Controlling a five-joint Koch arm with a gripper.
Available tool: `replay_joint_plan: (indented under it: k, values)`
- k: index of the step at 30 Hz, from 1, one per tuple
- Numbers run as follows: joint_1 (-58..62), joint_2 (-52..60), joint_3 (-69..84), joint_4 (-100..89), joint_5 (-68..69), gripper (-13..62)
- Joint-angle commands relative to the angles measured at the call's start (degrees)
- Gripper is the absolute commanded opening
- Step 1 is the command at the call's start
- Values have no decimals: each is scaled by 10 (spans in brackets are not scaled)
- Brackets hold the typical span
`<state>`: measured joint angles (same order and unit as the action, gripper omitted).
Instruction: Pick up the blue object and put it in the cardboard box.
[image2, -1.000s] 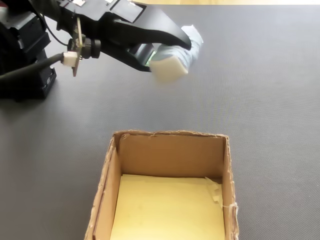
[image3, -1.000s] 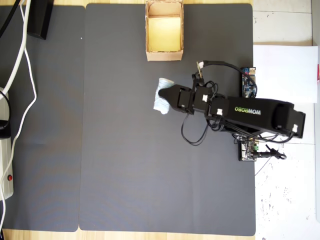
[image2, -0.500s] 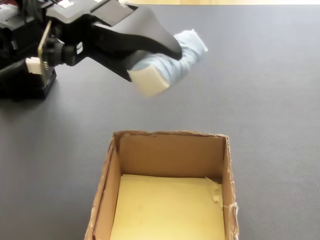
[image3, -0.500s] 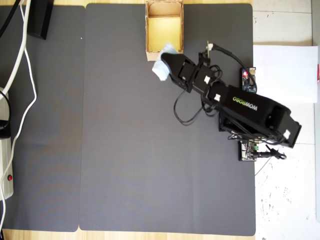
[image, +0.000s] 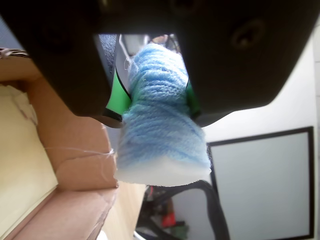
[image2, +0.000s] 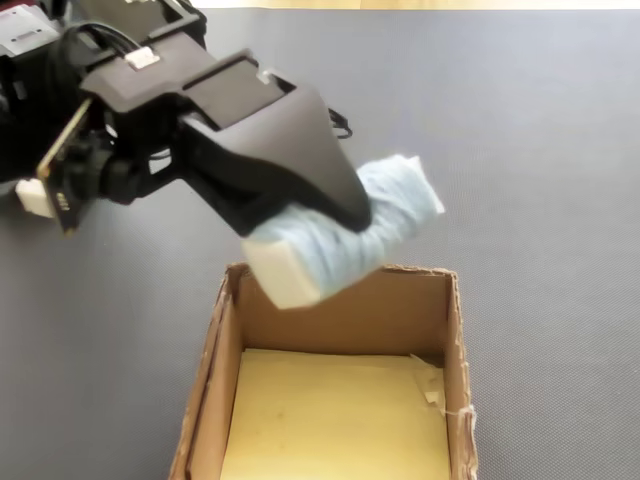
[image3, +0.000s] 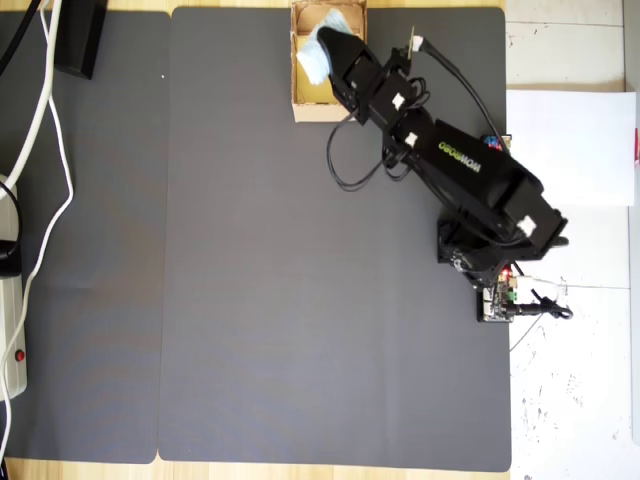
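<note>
We see the black gripper (image: 156, 107) clamped on the soft pale blue-white yarn bundle (image2: 345, 240), holding it above the far wall of the tan cardboard box (image2: 452, 380).

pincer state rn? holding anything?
Pincer: closed on the blue object, held in the air at the rim of the cardboard box.

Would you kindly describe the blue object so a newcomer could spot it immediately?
Find the dark grey mat, then the small tan cardboard box at its far edge. Above the box's rim, the black gripper clamps a pale blue, wrinkly yarn-like bundle with white ends, the only blue, soft thing there.
</note>
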<state>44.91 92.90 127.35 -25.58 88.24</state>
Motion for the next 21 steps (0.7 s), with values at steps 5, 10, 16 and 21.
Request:
replay_joint_plan:
  k: [5,10,16,21]
  values:
    - [16,-1,-108,110,40,247]
    - [16,14,-110,170,40,293]
    - [16,26,-104,198,40,308]
    - [-15,63,-86,203,37,308]
